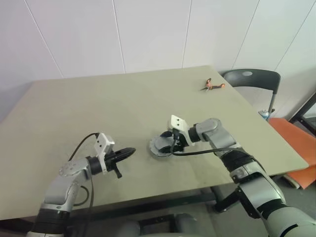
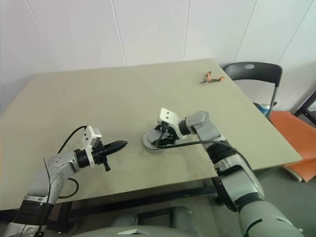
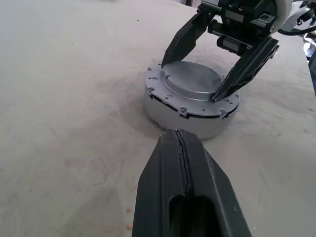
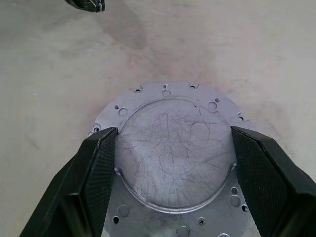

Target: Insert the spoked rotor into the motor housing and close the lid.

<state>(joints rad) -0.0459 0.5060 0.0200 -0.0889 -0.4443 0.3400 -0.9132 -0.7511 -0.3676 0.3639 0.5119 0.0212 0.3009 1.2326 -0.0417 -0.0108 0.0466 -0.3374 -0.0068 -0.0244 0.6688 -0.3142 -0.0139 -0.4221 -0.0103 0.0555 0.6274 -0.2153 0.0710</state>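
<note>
The round grey lid lies flat on the light grey round body of the motor housing, near the middle of the table. My right gripper comes down over it from the right. Its two black fingers press against opposite sides of the lid's raised centre, their tips on the flange. My left gripper is shut with nothing in it. It points at the housing from a short way to its left, apart from it. The spoked rotor is hidden, and so are the housing's windings.
An orange-handled tool lies at the table's far right corner. A dark chair stands beyond that corner, and an orange object lies on the floor to the right. The table's near edge runs just below both arms.
</note>
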